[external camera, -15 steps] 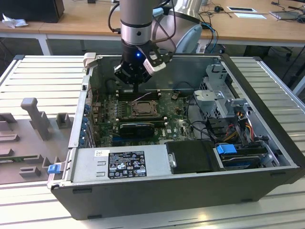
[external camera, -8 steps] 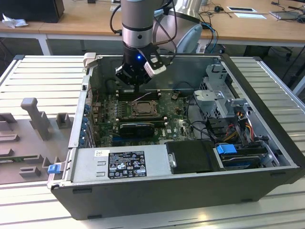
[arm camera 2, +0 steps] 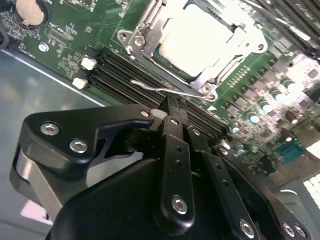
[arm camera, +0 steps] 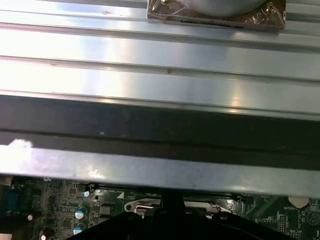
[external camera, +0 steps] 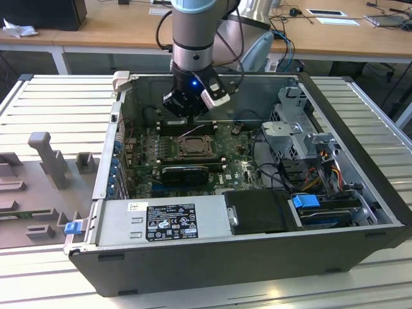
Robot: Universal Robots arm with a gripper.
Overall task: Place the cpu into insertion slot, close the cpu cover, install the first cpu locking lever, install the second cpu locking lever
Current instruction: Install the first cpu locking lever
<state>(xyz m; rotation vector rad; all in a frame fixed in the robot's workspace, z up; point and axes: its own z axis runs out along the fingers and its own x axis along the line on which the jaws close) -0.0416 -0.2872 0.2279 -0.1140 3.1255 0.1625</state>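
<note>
Cpu [arm camera 2: 197, 37] sits in the insertion slot [arm camera 2: 150, 42], just beyond the closed jaws.

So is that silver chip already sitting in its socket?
Yes, in: the cpu lies flat inside the insertion slot, with the cpu cover framing it.

**A Room With Tables**

A ribbed silver metal table top [external camera: 51, 96] is seen in the exterior view. Long light brown wooden desks [external camera: 122, 26] are lined up behind it. White papers [external camera: 325, 13] are laid on one desk.
</note>
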